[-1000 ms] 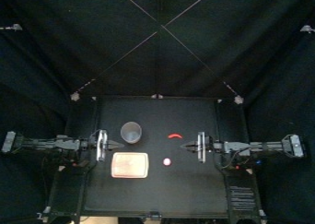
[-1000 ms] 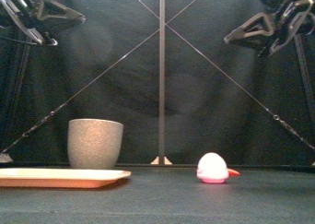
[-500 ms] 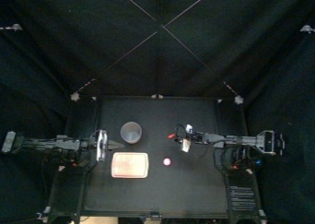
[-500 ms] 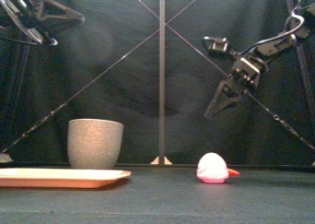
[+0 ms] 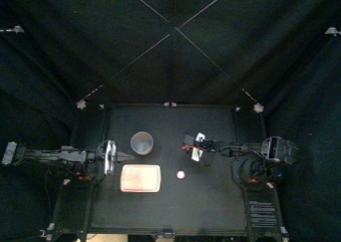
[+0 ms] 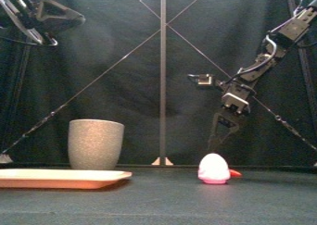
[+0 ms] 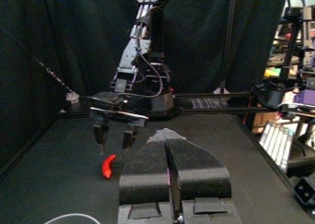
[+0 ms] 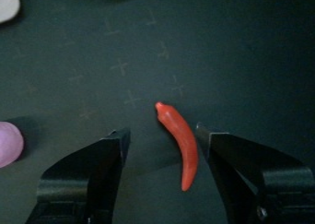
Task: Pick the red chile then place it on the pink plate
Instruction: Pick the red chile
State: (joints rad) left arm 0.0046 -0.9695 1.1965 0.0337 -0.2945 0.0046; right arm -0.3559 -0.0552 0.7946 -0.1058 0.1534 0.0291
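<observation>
The red chile (image 8: 180, 147) lies on the black table, seen between the open jaws in the right wrist view. My right gripper (image 5: 197, 147) hangs a little above it, right of the grey cup, with nothing held. The left wrist view shows the chile (image 7: 107, 165) on the table below the right gripper (image 7: 114, 133). Left of the table's middle, toward the front, lies the pink plate (image 5: 142, 179), flat and low in the front view (image 6: 62, 178). My left gripper (image 5: 104, 158) rests shut at the table's left side, jaws together (image 7: 170, 172).
A tall grey speckled cup (image 5: 143, 141) stands behind the plate, also at the left in the front view (image 6: 95, 143). A small pink and white toy (image 5: 182, 174) sits just right of the plate, near the front (image 6: 216, 168).
My right arm has swung in from the table's right side toward the middle and come down over the chile. The left arm has not moved.
</observation>
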